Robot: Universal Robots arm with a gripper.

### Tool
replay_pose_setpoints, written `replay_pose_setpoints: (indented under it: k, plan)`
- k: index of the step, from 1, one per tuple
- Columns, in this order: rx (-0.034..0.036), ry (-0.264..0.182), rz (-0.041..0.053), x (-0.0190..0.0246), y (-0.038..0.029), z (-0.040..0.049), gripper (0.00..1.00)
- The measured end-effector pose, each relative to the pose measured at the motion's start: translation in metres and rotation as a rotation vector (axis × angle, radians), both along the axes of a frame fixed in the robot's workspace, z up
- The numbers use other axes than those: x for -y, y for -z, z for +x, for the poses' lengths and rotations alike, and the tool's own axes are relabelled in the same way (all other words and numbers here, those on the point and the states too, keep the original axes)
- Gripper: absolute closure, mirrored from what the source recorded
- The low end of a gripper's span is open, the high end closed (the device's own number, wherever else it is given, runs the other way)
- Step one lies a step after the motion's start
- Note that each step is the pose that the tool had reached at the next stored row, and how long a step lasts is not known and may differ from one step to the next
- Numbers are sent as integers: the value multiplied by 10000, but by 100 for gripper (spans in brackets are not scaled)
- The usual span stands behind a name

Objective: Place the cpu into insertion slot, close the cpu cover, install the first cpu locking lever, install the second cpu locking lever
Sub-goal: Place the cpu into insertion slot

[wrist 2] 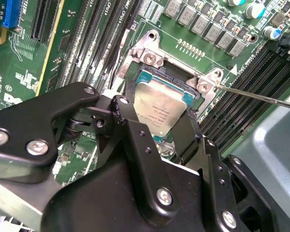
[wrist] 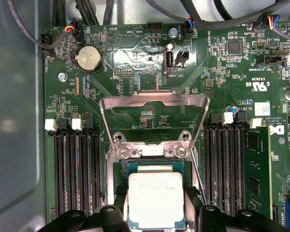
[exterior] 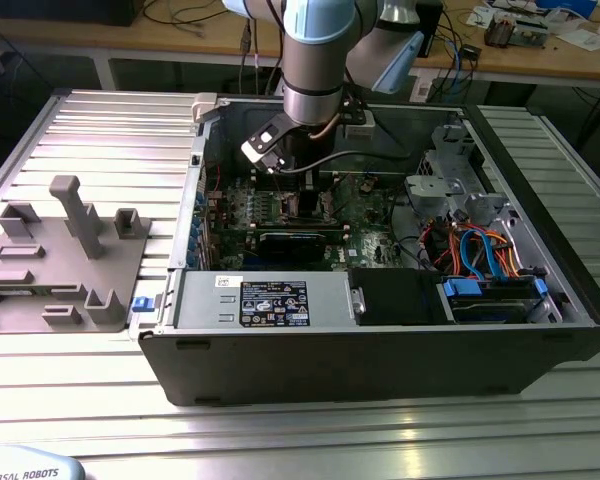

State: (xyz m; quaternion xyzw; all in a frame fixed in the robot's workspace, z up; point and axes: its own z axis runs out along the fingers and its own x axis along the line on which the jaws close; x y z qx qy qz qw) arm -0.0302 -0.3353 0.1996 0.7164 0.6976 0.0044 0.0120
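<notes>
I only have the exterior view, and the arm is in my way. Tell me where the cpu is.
Observer: In the first wrist view the cpu sits over the insertion slot, with the gripper part open around two opposite edges. I cannot tell whether it is fully seated.
Operator: Report the cpu cover.
Observer: The cpu cover is flipped open, lying clear of the insertion slot.
Operator: Now the levers.
Observer: In the second wrist view one thin lever sticks out free past a corner of the insertion slot.
</notes>
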Motion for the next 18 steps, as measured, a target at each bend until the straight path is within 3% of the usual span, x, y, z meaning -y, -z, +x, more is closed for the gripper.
replay_pose_setpoints:
  k: [1,2,13,18]
  plan:
    - [-1,0,0,0,0,0,45]
    - [-1,0,0,0,0,0,38]
    - [-1,5,1,-30,0,0,38]
    - [-1,10,1,-23,-8,0,38]
